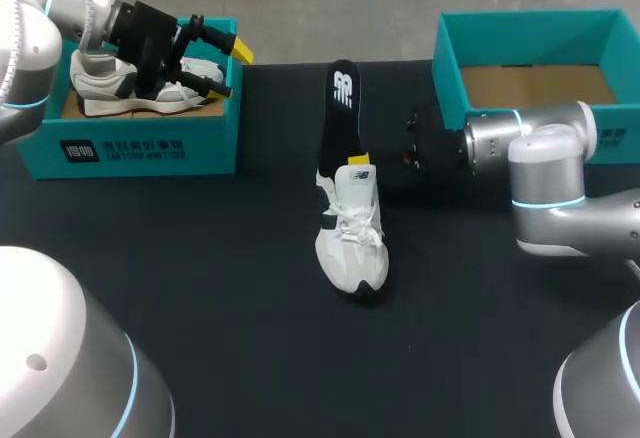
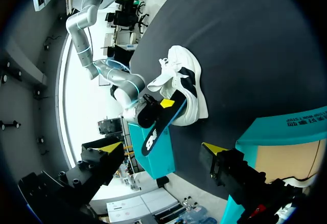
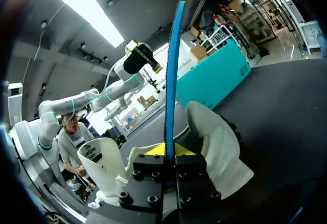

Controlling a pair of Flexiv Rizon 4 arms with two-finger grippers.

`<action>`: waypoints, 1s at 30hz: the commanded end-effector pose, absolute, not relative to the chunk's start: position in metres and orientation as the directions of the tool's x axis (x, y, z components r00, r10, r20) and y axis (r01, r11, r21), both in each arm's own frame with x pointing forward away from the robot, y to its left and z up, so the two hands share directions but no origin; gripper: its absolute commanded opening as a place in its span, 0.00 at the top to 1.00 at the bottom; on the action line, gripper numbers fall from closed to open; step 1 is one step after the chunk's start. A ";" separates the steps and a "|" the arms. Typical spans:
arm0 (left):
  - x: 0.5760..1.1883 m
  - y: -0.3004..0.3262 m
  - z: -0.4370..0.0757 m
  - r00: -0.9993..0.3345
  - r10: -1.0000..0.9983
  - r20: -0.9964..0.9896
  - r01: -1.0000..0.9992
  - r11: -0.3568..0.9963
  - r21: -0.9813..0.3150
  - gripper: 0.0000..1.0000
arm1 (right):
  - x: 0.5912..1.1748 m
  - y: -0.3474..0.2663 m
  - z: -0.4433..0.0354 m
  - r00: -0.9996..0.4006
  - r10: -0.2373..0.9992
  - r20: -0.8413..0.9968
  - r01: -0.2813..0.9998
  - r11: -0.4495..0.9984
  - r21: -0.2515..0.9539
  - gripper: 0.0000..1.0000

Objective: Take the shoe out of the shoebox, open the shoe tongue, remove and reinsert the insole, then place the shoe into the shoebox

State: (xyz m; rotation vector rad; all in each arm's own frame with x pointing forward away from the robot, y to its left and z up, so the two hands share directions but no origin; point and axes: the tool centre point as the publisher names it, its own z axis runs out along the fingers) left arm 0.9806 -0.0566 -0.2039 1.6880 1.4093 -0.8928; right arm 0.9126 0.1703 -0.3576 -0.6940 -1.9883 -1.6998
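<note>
1. The left box holds a second shoe. The left gripper hangs over it, fingers spread and holding nothing, likely parked clear.
2. The shoe stands mid-table, toe toward the near edge, long axis near-to-far.
3. The insole juts from its heel opening, roughly in line, logo end farthest.
4. The right gripper pinches the insole just above the collar, probably to steer it.
5. The right box stands behind the right arm.

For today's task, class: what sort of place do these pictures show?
Probably a robotics lab or test bench: robot arms at a dark table, the right gripper shut on a black insole sticking out of a white shoe, the left gripper open by a teal shoebox.
</note>
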 end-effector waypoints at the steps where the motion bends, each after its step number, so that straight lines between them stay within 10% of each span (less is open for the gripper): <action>1: 0.980 -0.056 -0.204 0.152 0.467 -0.871 0.987 -0.114 0.111 0.00 | 0.911 0.170 -0.362 -0.780 0.095 0.618 0.626 0.122 0.771 1.00; 30: 0.980 -0.056 -0.204 0.152 0.467 -0.871 0.987 -0.114 0.111 0.00 | 0.903 0.172 -0.345 -0.794 0.151 0.589 0.607 0.142 0.782 1.00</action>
